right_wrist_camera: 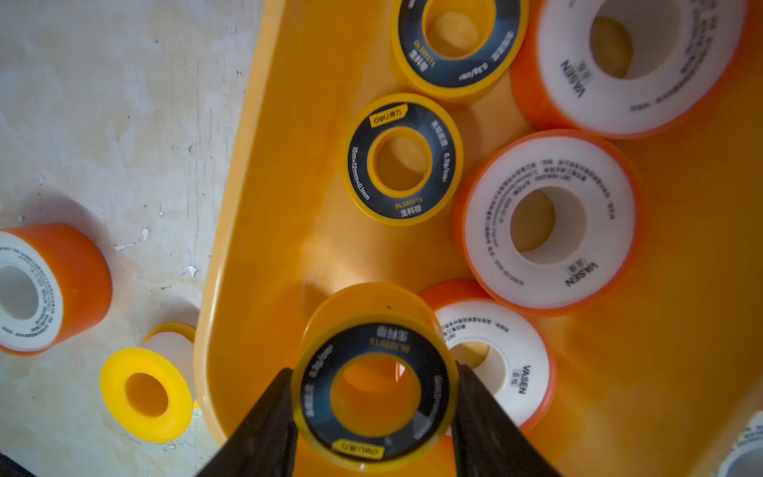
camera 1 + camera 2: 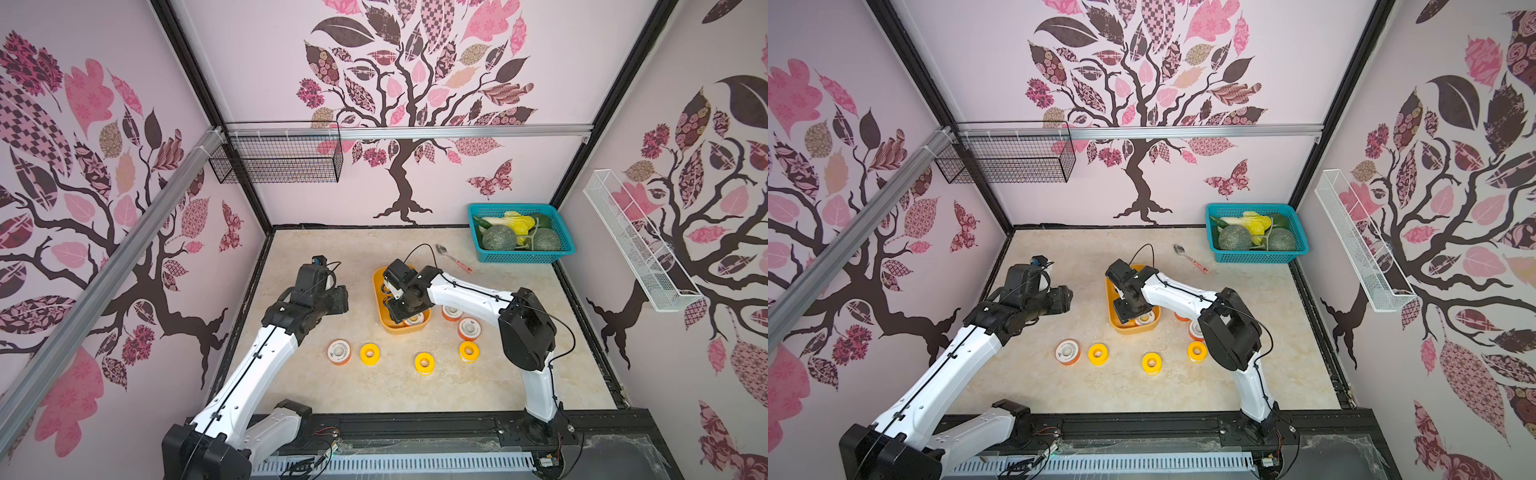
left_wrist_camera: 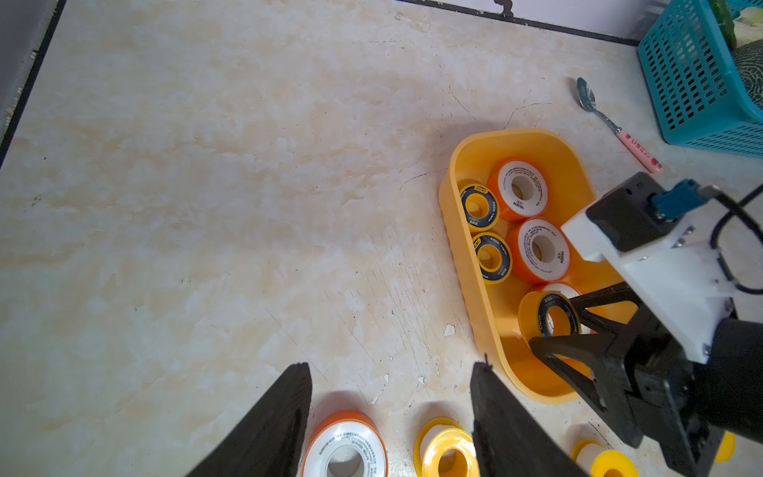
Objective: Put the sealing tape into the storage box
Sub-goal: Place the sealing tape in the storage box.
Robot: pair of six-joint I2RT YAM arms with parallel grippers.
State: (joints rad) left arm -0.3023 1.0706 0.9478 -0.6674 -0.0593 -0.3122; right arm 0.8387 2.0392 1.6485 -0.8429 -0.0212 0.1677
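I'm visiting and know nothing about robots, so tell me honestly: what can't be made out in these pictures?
- Top views: the right arm covers most of the storage box, so its rolls cannot be counted there.
- Top views: an orange roll beside the box is partly hidden by that arm.
- Left wrist view: the bottom edge cuts off a white-faced roll.
- Right wrist view: print on the black-and-yellow roll in the right end effector is blurred.

We see the storage box as glossy smooth plastic; tabletop marble-look, scuffed and scratched; spoon shiny metal with pink plastic handle; teal basket perforated plastic.
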